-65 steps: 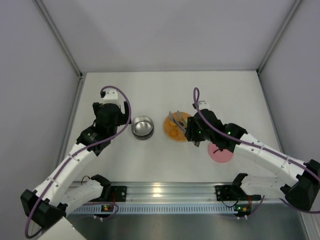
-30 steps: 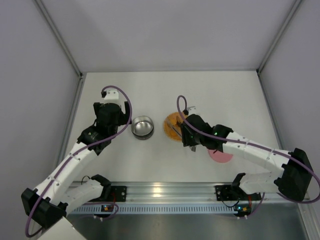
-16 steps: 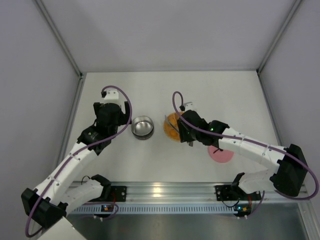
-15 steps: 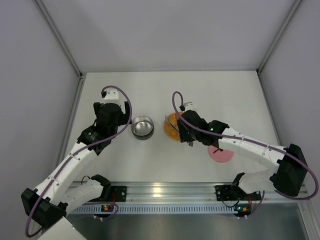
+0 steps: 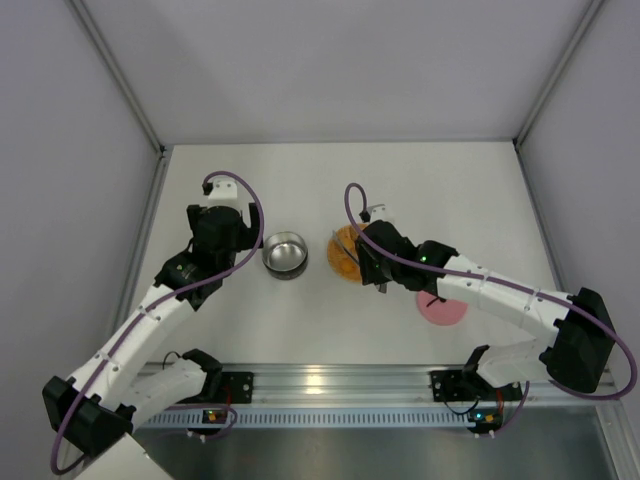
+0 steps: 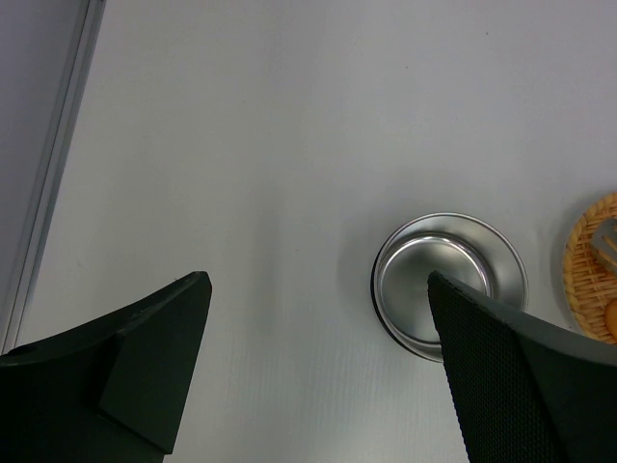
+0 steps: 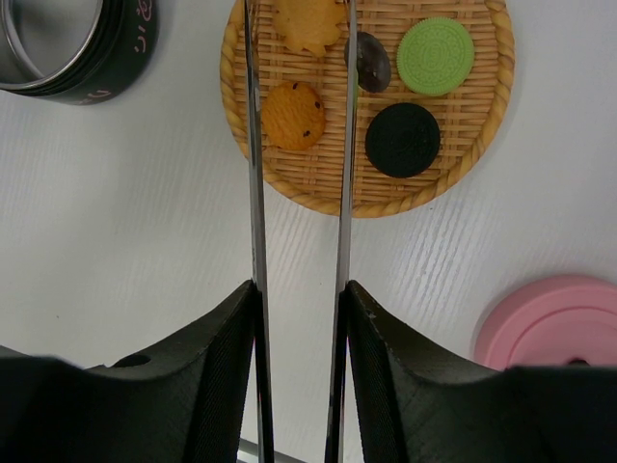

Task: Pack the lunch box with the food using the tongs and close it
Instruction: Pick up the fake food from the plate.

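Observation:
The lunch box, a shiny steel bowl [image 5: 285,253], stands empty left of centre; in the left wrist view the bowl [image 6: 448,285] lies just ahead of the right finger. Its pink lid [image 5: 441,307] lies apart at the right. My right gripper [image 7: 301,289] is shut on the tongs [image 7: 253,193], whose two thin arms reach over the orange woven disc [image 7: 318,183]. An orange piece [image 7: 294,114] lies between the arms. Dark brown [image 7: 371,60], green [image 7: 436,43] and black [image 7: 402,140] pieces lie to their right. The tong tips are out of frame. My left gripper [image 6: 316,285] hangs open and holds nothing.
The orange disc [image 5: 343,255] sits between bowl and lid, partly under my right gripper [image 5: 367,262]. My left gripper [image 5: 225,235] hovers left of the bowl. White walls close the table at the left, back and right. A metal rail [image 5: 330,385] runs along the near edge.
The right arm has carried the tongs leftward over the orange disc, then held still for the last half second. The left arm has not moved.

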`<state>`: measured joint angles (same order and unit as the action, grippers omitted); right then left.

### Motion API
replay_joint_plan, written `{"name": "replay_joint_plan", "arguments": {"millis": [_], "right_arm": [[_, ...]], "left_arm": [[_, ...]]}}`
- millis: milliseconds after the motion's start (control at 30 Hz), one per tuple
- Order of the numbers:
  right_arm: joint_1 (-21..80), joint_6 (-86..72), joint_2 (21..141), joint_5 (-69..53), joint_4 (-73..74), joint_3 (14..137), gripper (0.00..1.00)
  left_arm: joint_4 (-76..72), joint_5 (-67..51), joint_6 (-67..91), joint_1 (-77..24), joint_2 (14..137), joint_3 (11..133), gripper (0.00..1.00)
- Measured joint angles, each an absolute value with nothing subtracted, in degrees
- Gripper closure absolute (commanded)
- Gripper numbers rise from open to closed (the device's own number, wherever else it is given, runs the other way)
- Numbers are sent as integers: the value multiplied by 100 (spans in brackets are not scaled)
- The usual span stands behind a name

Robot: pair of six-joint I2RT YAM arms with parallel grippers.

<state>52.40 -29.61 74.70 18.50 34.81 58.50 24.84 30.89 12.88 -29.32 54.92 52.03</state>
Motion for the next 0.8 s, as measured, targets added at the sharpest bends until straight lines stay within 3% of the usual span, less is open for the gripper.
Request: {"name": "replay_joint_plan", "arguments": {"millis": [800], "right_arm": [[5247, -3004, 7474, 1798, 3446, 5586, 60]], "left_arm": [[2486, 3089, 1288, -2932, 5492, 5203, 1]]}}
